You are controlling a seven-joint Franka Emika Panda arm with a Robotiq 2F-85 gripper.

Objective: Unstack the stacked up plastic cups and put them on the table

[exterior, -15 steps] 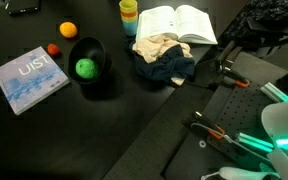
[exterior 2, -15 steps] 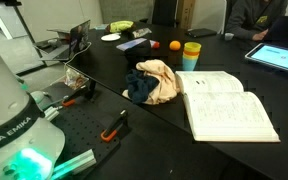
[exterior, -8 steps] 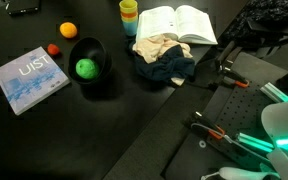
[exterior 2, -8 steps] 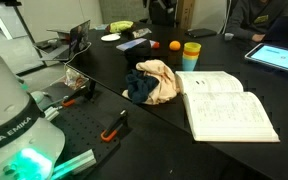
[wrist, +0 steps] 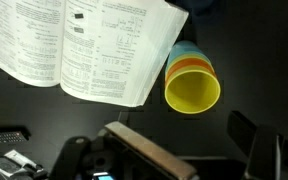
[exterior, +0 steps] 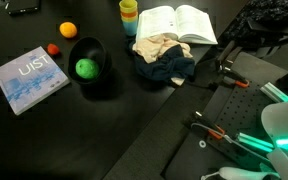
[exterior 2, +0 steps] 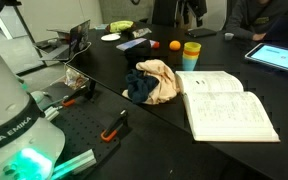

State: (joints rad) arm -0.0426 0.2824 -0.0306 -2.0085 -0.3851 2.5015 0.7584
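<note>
The plastic cups stand nested in one stack on the black table (exterior: 104, 130): yellow inside orange inside blue. The stack shows in both exterior views (exterior: 129, 15) (exterior 2: 191, 55), next to the open book. In the wrist view the stack (wrist: 192, 85) is seen from above, with the yellow cup's mouth open toward the camera. My gripper (wrist: 199, 150) is open and empty, and hangs above the table a little short of the stack. One finger is at lower left, the other at right. The gripper shows in exterior view 2, near the top.
An open book (exterior: 179, 22) (exterior 2: 224, 100) (wrist: 74, 45) lies beside the cups. A crumpled cloth (exterior: 162, 55) (exterior 2: 152, 82) lies near it. Farther off are a black bowl (exterior: 96, 55) holding a green ball, an orange fruit (exterior: 68, 30) and a grey-blue book (exterior: 29, 80).
</note>
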